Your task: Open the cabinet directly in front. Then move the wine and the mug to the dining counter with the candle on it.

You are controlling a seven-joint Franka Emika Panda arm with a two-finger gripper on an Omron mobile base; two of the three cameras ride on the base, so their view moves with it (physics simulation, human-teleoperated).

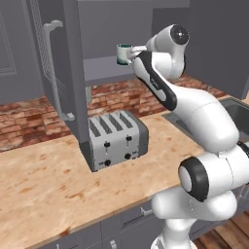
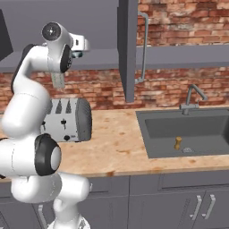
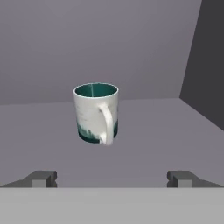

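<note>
Cabinet (image 1: pixel 61 73) open, mug (image 3: pixel 96 113) upright mid-shelf, gripper (image 3: pixel 112 178) spread wide and empty short of it; no wine seen on the shelf, mug carry to dining counter pending.

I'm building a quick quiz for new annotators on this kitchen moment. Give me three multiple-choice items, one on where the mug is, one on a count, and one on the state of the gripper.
1. Where does the mug stand?
A. in the sink
B. on the shelf inside the open cabinet
C. on top of the toaster

2. How many slots does the toaster have on top?
A. two
B. four
C. six

3. How is the gripper?
A. open, short of the mug
B. shut on the mug
C. shut on a bottle

Answers:
1 B, the mug sits on the grey shelf beyond the swung-out door.
2 B, four slots show in the left base view.
3 A, the fingertips stand wide apart with the mug ahead of them.
</note>
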